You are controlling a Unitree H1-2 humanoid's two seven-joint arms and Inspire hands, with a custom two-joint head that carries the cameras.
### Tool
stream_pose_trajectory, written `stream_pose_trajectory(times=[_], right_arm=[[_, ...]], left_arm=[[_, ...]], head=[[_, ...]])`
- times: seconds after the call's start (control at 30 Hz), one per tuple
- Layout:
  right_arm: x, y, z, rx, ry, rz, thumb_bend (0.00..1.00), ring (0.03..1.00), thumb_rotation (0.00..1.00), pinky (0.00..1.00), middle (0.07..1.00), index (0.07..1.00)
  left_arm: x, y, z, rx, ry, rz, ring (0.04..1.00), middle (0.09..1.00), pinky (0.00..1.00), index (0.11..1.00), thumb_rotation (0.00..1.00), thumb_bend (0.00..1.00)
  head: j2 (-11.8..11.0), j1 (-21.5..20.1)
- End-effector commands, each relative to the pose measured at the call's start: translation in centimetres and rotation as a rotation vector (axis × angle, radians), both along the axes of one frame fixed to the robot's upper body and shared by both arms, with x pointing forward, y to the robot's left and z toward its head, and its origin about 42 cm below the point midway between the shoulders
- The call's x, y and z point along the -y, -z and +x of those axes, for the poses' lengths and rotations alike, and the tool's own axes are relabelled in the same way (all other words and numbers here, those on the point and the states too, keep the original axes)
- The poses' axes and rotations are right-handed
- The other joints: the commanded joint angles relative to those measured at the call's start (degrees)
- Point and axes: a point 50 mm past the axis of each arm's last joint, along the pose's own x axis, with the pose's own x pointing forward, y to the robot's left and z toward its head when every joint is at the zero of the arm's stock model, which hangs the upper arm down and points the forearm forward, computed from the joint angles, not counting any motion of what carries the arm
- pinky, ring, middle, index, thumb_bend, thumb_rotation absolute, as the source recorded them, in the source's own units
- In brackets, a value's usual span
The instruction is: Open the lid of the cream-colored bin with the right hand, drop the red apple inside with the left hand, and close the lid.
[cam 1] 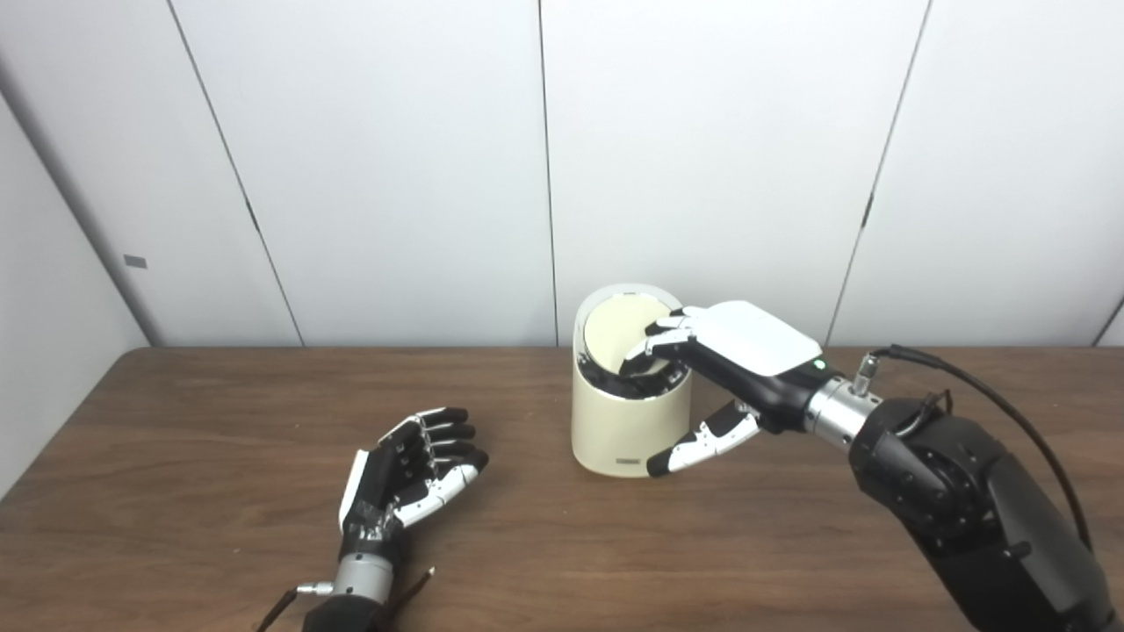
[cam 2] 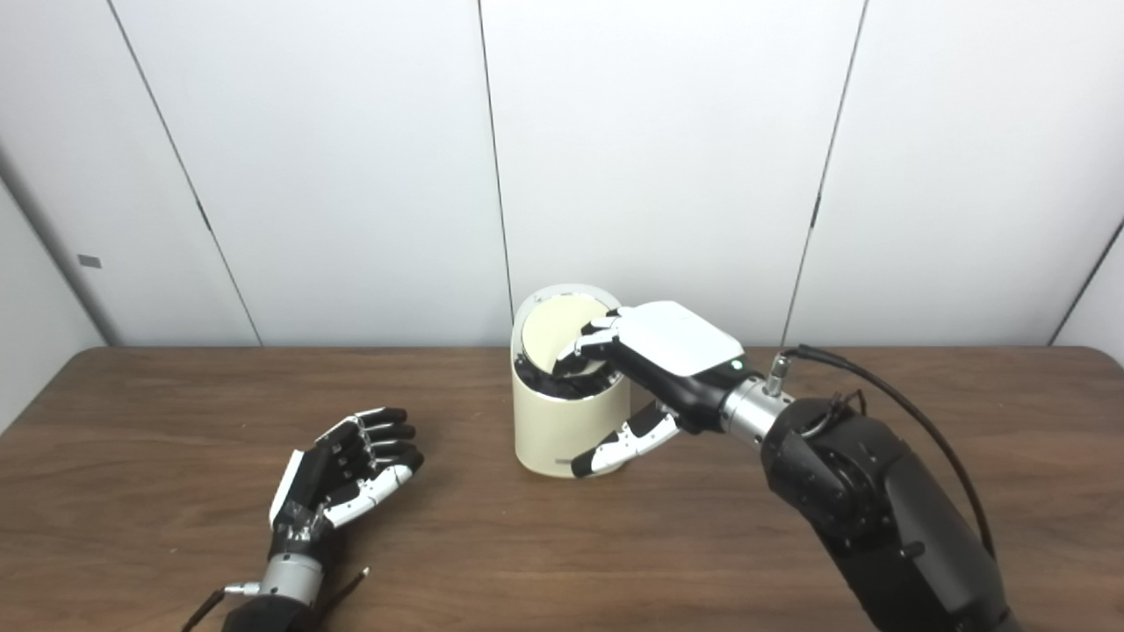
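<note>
The cream-colored bin stands mid-table. Its round lid is shut, its cream outer face toward me and the dark, shiny rim showing below it. My right hand reaches in from the right; its fingers rest curled against the lid's lower edge, and the thumb hangs apart beside the bin's front wall. My left hand hovers above the table to the bin's left, palm up, fingers loosely curled, holding nothing. No red apple shows in either view.
The brown wooden table runs to white wall panels just behind the bin. A black cable loops over my right forearm. Thin wires trail beside my left wrist near the table's front edge.
</note>
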Motion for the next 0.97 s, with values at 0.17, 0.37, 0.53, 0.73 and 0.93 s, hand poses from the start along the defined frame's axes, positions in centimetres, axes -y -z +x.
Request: stream_pose_trajectory(times=[0.17, 0.37, 0.53, 0.73, 0.93], right_arm=[[2.0, -2.5, -0.1, -0.042, 0.070, 0.387, 0.62, 0.845, 0.47, 0.78, 0.821, 0.806], [5.2, 1.9, -1.1, -0.178, 0.175, 0.534, 0.70, 0.911, 0.38, 0.82, 0.929, 0.937], [7.5, 4.8, -2.6, -0.216, 0.237, 0.560, 0.73, 0.902, 0.35, 0.79, 0.948, 0.963], [8.8, 8.5, -4.1, -0.215, 0.263, 0.632, 0.73, 0.854, 0.27, 0.73, 0.924, 0.943], [8.7, 10.9, -5.0, -0.214, 0.266, 0.669, 0.72, 0.850, 0.23, 0.71, 0.921, 0.931]], left_arm=[[0.5, 1.4, -0.4, -0.031, 0.005, -0.020, 0.606, 0.641, 0.54, 0.661, 0.04, 0.64], [0.5, 1.4, -0.3, -0.020, 0.008, -0.004, 0.609, 0.641, 0.55, 0.657, 0.01, 0.62], [0.5, 1.4, -0.3, -0.015, 0.005, -0.014, 0.602, 0.632, 0.55, 0.648, 0.02, 0.63], [0.2, 1.4, -0.2, -0.009, 0.005, -0.006, 0.600, 0.634, 0.55, 0.652, 0.01, 0.62], [-0.3, 1.6, -0.3, -0.003, -0.010, 0.050, 0.592, 0.633, 0.53, 0.649, 0.00, 0.61]], head=[[-0.2, 0.1], [-0.5, -0.1], [-0.4, -0.3], [-0.6, -0.5], [-0.7, -1.0]])
